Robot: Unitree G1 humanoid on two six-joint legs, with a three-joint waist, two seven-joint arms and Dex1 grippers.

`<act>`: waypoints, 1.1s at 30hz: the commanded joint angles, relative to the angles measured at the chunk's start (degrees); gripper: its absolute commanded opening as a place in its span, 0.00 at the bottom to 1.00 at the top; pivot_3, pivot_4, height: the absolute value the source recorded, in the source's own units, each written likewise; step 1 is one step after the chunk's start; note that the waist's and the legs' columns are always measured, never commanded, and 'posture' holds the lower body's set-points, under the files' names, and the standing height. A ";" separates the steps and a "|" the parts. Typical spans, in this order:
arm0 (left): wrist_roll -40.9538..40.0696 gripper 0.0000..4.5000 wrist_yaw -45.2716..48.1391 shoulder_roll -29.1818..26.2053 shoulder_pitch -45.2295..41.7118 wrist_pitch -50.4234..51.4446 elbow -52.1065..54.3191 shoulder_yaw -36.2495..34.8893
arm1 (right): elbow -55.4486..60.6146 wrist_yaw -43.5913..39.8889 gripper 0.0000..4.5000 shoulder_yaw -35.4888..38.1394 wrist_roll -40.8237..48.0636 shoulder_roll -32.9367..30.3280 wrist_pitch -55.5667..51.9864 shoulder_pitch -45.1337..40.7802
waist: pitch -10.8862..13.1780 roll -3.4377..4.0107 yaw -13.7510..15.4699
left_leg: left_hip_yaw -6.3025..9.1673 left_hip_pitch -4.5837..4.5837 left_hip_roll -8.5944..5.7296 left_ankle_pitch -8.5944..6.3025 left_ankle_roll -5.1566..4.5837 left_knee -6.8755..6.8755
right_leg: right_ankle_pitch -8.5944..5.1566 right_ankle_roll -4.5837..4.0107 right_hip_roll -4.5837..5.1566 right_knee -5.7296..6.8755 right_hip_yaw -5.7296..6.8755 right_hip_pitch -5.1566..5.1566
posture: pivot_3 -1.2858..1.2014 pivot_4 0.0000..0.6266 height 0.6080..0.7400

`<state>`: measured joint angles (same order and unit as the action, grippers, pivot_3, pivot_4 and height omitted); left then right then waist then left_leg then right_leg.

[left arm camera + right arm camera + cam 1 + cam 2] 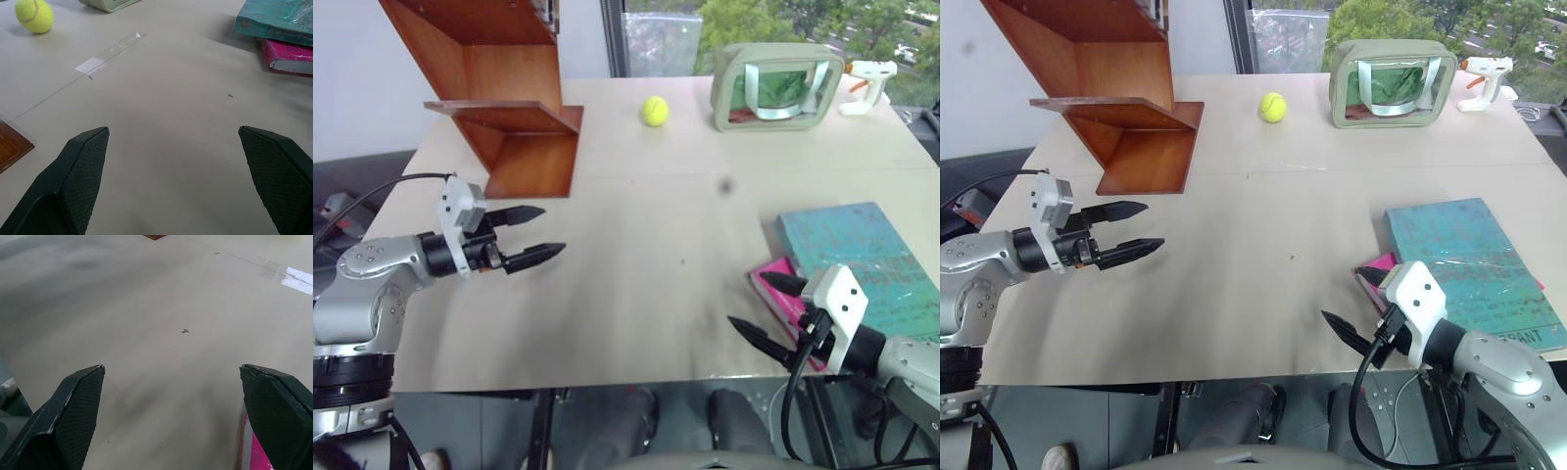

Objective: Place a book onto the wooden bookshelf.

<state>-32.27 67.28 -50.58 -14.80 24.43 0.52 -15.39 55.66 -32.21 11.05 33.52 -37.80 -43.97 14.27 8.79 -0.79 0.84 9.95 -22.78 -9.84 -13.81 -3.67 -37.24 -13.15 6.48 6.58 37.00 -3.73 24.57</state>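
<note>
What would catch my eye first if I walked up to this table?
Probably the two open black grippers, left and right, hovering over the bare middle of the table. Next, the big teal book lying on a pink book at the right, and the reddish zigzag bookshelf at the far left.

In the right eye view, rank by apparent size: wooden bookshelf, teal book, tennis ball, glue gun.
1. wooden bookshelf, cut off by the frame
2. teal book, nearer the camera, so the gap is unsure
3. glue gun
4. tennis ball, close to the glue gun

Bare table (636,255) centre (books (847,259) right).
</note>
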 commanded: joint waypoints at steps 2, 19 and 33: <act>-2.69 0.99 2.38 -1.59 -2.01 0.97 2.43 -1.24 | 0.72 1.01 1.00 -0.42 0.72 0.36 1.47 -2.15 | 0.00 -0.01 -0.01 | 0.00 0.00 0.01 0.00 0.00 0.00 | 0.01 -0.01 -0.02 0.00 0.00 0.00 | 0.52 0.24 1.00; -10.81 1.00 12.34 3.67 -7.78 5.01 11.64 8.19 | -10.78 4.89 0.17 19.90 -3.00 -8.27 -3.57 -3.68 | 0.02 0.01 0.30 | -0.03 -0.01 0.05 -0.01 0.02 -0.03 | 0.09 -0.13 -0.07 -0.11 0.02 -0.05 | 0.52 0.24 1.00; -9.68 1.00 12.48 7.26 -10.13 3.61 11.28 12.40 | -48.45 -1.20 0.17 27.39 -20.93 -21.54 3.60 0.95 | -0.01 0.14 -0.30 | -0.24 0.08 0.16 0.00 0.02 -0.03 | 0.11 -0.14 -0.14 -0.12 -0.16 -0.14 | 0.52 0.24 1.00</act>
<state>-41.85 79.21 -42.97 -24.35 29.08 11.62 -1.89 10.32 -33.50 39.22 13.93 -58.19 -42.18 16.73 8.79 -0.65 0.54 9.71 -22.69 -9.68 -13.81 -3.65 -37.29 -13.04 6.33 6.45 36.88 -3.89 24.41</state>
